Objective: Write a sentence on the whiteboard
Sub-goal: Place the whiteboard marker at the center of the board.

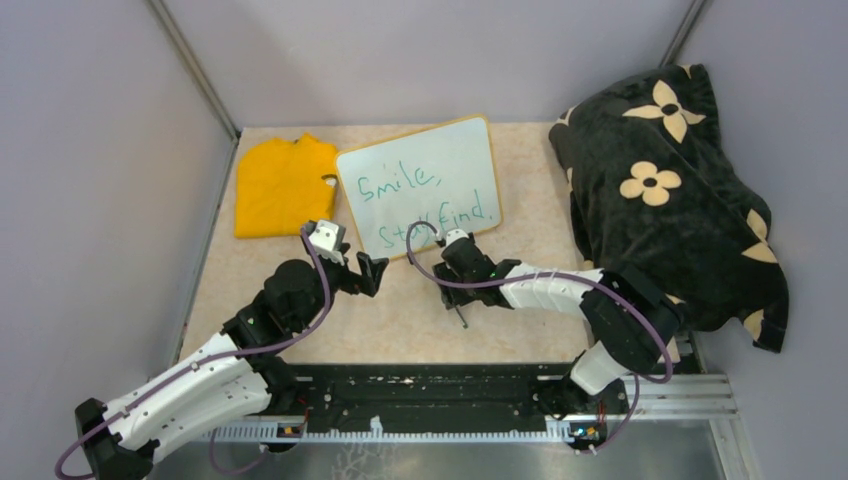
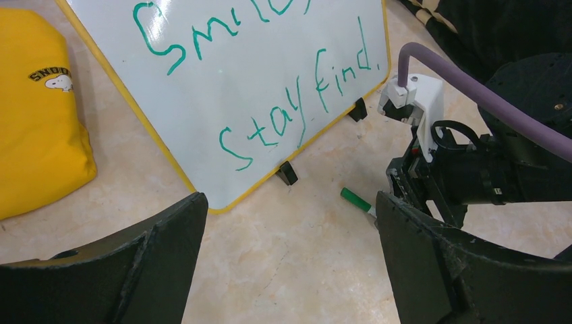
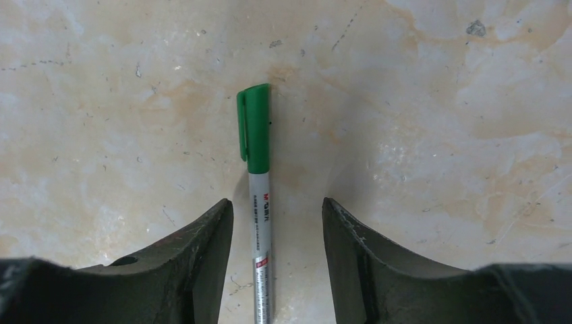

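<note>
The whiteboard (image 1: pixel 420 180) stands tilted at the back middle of the table, with a light frame and two black clip feet (image 2: pixel 287 173). The sentence (image 1: pixel 425 205) on it is in green, in two lines: "Smile, Stay find." (image 2: pixel 297 111). A capped green marker (image 3: pixel 260 182) lies flat on the table in front of the board. My right gripper (image 3: pixel 276 202) is open just above the marker, one jaw on each side of its barrel, not gripping it. Its green cap (image 2: pixel 354 199) pokes out from under that gripper. My left gripper (image 1: pixel 368 272) is open and empty over bare table (image 2: pixel 290 196), near the board's near left corner.
A folded yellow cloth (image 1: pixel 283 185) lies left of the board, touching its edge. A large black floral cushion (image 1: pixel 670 190) fills the right side of the table. Grey walls close in the left, back and right. The arms' mounting rail (image 1: pixel 430 400) runs along the near edge.
</note>
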`<state>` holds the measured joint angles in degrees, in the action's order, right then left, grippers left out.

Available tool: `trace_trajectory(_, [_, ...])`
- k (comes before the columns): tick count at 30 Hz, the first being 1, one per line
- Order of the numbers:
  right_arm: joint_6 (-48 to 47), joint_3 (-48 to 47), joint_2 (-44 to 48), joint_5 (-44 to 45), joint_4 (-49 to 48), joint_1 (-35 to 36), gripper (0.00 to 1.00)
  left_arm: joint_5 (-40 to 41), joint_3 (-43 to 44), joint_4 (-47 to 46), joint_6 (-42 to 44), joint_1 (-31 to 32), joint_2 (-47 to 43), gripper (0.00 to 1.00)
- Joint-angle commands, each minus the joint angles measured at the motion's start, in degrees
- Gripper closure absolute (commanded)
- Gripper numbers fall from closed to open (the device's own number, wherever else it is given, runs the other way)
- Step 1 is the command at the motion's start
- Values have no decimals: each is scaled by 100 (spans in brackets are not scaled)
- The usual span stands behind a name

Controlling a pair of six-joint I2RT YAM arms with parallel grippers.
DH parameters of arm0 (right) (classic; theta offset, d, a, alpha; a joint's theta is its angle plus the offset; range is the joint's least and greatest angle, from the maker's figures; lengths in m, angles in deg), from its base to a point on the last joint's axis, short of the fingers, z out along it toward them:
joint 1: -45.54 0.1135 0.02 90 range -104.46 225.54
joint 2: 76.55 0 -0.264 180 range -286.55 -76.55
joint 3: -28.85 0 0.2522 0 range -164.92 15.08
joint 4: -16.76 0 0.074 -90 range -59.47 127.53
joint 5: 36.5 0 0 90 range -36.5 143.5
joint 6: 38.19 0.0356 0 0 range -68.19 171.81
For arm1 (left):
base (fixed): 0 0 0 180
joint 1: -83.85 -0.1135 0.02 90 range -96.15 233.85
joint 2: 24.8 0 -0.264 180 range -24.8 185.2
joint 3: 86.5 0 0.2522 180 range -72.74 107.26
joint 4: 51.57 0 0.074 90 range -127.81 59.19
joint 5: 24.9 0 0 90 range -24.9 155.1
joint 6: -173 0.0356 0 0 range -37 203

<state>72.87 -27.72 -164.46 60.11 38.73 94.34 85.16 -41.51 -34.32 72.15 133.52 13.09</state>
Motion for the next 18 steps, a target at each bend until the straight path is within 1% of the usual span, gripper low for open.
trace_trajectory(1, [-27, 6, 249, 99, 118, -98, 49, -32, 174, 14, -21, -1, -12, 1])
trace_trajectory(5, [-85, -18, 574, 161, 49, -95, 46, -11, 165, 12, -54, -1, -35, 1])
trace_trajectory(10, [-242, 14, 1394, 336, -186, -98, 43, 28, 148, 6, -202, -1, -53, 1])
trace_trajectory(14, [-209, -34, 2089, 839, -305, -98, 41, 439, 120, -49, -567, -1, 8, 1])
trace_trajectory(18, [132, -83, 2495, 1676, -292, -97, 38, 961, 135, -43, -1184, -1, 172, 1])
